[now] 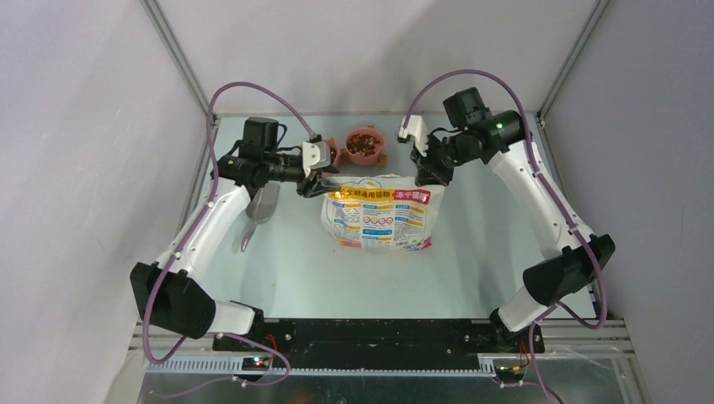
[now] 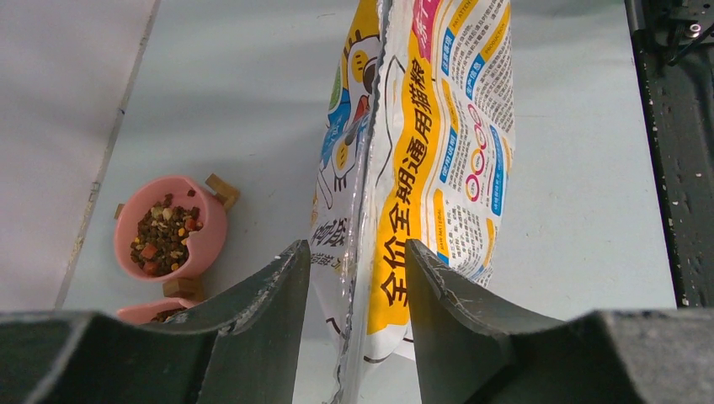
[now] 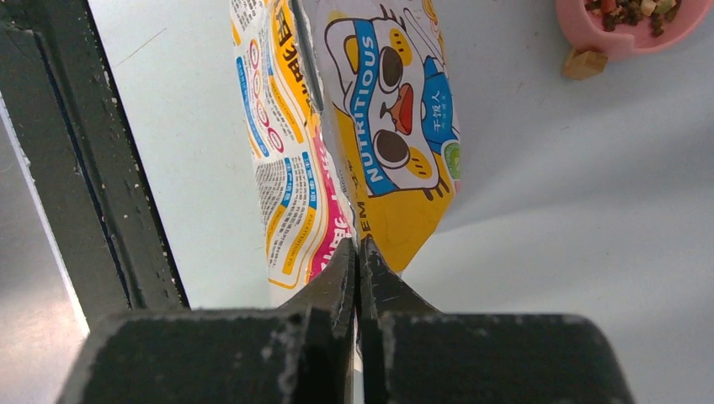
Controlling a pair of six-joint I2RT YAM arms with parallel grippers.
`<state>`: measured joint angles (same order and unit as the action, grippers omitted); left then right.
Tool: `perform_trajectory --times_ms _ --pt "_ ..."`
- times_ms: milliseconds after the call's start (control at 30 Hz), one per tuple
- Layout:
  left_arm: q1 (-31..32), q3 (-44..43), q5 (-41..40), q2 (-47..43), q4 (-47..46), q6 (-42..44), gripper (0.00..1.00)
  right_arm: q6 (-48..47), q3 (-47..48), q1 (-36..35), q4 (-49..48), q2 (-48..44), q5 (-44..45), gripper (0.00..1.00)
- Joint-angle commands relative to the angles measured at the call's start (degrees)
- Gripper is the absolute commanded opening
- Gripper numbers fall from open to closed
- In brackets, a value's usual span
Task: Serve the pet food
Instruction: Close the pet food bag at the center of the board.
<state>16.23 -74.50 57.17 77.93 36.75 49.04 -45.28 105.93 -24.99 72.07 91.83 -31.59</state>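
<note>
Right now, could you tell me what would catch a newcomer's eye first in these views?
The bright yellow and white printed bag sits mid-table between the two arms. The right gripper is pinched shut on one top corner, while the left gripper has its fingers on either side of the bag's other end. Beyond the bag, towards the back wall, a pink bowl holds the pet food.

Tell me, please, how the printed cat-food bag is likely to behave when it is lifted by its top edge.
Probably floppy: the bag creases where the right hand pinches its edge. Likely bottom-heavy, as its body bulges, so it may sag or swing. The glossy film could slip.
</note>
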Motion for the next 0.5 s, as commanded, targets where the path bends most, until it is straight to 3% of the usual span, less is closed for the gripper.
perform_trajectory --times_ms 0,33,167,233,333,467 --pt "0.12 -1.96 1.46 -2.09 -1.24 -1.09 0.52 -0.25 -0.90 0.22 0.77 -3.00 -0.57 0.00" --pt "0.12 -1.92 1.54 -2.13 -1.35 -1.26 0.52 -0.08 -0.99 0.25 0.56 -3.17 -0.07 0.00" --pt "0.14 -1.93 1.69 -2.25 -1.65 -1.53 0.52 0.72 -2.41 0.99 -0.82 -4.47 1.76 0.19" --pt "0.12 -1.84 1.72 -2.31 -1.67 -1.58 0.52 0.28 -2.79 1.84 -0.28 -4.89 1.43 0.21" --pt "0.12 -1.59 1.67 -2.49 -1.68 -1.70 0.53 -0.83 -3.32 2.51 0.85 -5.23 0.18 0.20" --pt "0.15 -1.39 1.63 -2.77 -1.54 -1.74 0.53 -1.49 -3.62 2.76 1.53 -4.71 -1.10 0.05"
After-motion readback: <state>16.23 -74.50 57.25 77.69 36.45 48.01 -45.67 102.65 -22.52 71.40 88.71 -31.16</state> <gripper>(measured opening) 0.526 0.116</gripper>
